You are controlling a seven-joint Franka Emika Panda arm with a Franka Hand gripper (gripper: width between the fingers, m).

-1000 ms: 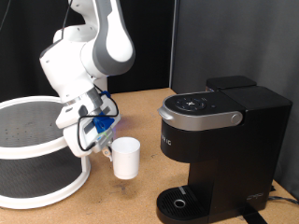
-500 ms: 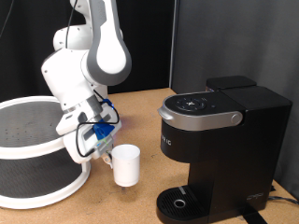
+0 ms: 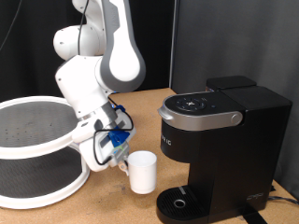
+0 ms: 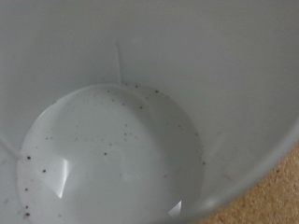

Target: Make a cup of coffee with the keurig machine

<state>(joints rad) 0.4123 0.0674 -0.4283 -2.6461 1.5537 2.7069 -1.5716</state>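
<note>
Nearby, the white robot arm (image 3: pixel 98 65) bends down over the wooden table (image 3: pixel 140 105), just beside the keurig machine (image 3: pixel 217 149), on the exterior view's left of it. Left again of the machine stands a round white mesh rack (image 3: pixel 33 149). The gripper (image 3: pixel 120 159) is clamped on the cup (image 3: pixel 142 172) at its rim, carrying it upright close to the machine's round drip tray (image 3: pixel 180 201). Seen from the wrist view, the cup (image 4: pixel 131 103) is empty but for dark specks scattered over its bottom.
</note>
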